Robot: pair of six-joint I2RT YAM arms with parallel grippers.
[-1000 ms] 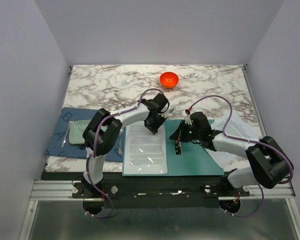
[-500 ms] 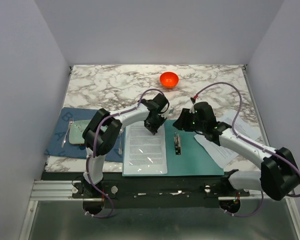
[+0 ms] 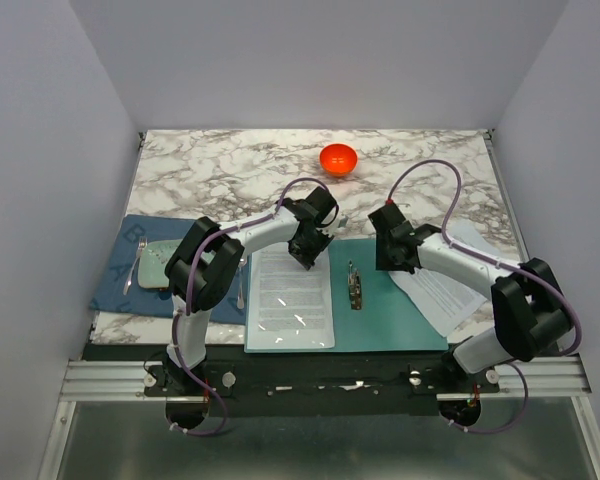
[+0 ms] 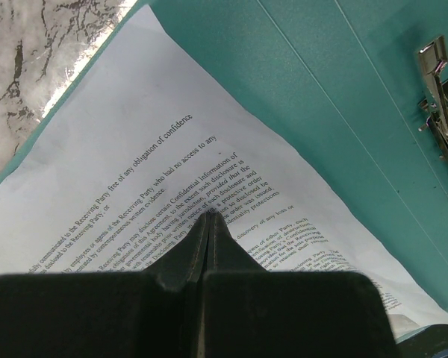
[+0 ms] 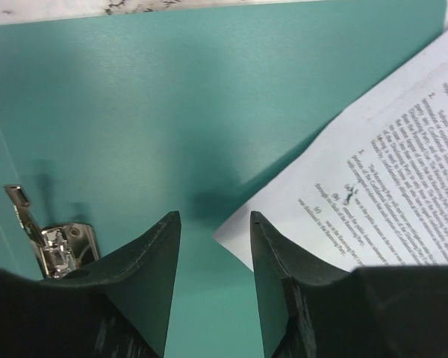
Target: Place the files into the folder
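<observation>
Right now, in the top view, the teal folder (image 3: 400, 320) lies open on the marble desk (image 3: 230, 165), lower centre of frame, w/ its metal clip (image 3: 355, 285) along the middle. One printed sheet (image 3: 292, 298) sits on the folder's left half. More files (image 3: 445, 305) lie loose at right, overlapping the folder's right edge & partly on the desk.

Left gripper (image 3: 307, 257) is at the top edge of the sheet. Left wrist view shows its fingers pressed together, pinching nothing, tips down at the printed text; contact w/ the paper can't be confirmed.

Right gripper (image 3: 390, 266) is over the upper part of the folder's right half. Right wrist view shows jaws spread, holding nothing, w/ a corner of the files pointing into the gap & the clip at lower left of that frame. Whether the fingers touch the folder: can't tell.

Elsewhere: orange bowl (image 3: 338, 158) at top centre, blue mat (image 3: 115, 290) w/ pale green tray (image 3: 160, 265) at left.
</observation>
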